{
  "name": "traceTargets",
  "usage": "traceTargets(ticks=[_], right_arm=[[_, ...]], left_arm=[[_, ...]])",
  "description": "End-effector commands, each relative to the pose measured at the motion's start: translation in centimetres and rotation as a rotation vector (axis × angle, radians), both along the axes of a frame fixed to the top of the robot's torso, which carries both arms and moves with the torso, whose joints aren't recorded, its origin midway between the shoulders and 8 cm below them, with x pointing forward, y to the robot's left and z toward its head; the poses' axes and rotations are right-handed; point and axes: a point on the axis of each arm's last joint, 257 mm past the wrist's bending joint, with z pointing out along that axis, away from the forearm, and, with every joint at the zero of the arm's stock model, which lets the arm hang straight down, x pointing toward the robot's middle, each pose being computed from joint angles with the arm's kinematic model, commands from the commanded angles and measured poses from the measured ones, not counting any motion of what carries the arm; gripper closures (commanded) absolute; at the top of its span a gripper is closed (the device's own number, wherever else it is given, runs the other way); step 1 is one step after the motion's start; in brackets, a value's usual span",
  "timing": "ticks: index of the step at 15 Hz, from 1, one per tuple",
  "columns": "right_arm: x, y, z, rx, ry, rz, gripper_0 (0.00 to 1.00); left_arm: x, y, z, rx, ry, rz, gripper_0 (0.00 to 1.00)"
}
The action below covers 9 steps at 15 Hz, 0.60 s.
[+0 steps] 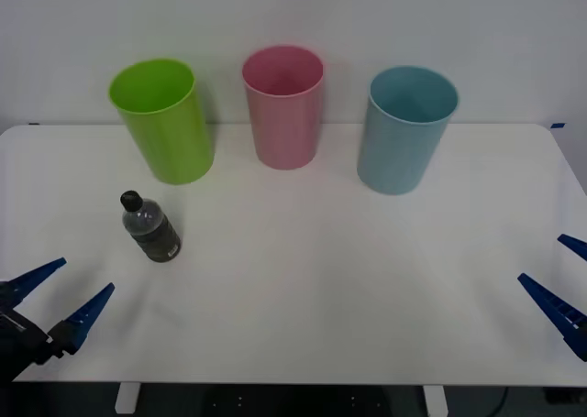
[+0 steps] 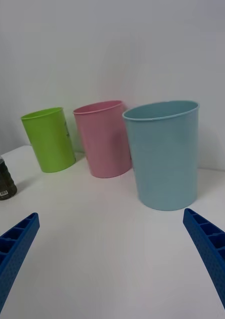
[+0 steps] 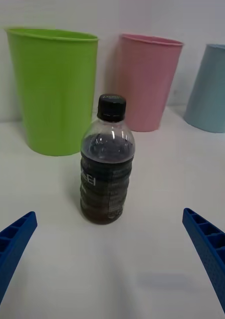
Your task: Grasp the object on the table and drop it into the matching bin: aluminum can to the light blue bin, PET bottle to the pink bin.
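Bottle label: the PET bottle [image 3: 107,164], at centre frame in the left wrist view, wears a dark wrap label with pale letters that look like "EI" at its left edge; the rest of the word curves out of sight.
Bottle label, right wrist view: at the left edge of the frame the PET bottle carries small pale print, too fine to read.
Bottle cap: black, no lettering legible.
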Motion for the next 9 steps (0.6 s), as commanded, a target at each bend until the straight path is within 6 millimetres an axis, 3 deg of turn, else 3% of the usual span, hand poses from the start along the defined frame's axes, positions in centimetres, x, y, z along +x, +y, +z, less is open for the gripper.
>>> traceTargets(ticks=[1,9], right_arm=[[0.0,0.0,0.0,0.0,0.0,0.0,0.0],[0.0,0.0,0.0,0.0,0.0,0.0,0.0]], left_arm=[[1.5,0.1,-1.7,0.065,-0.019,0.009,0.0],[5.0,-1.2,-4.0,0.056,-0.027,0.049,0.0]])
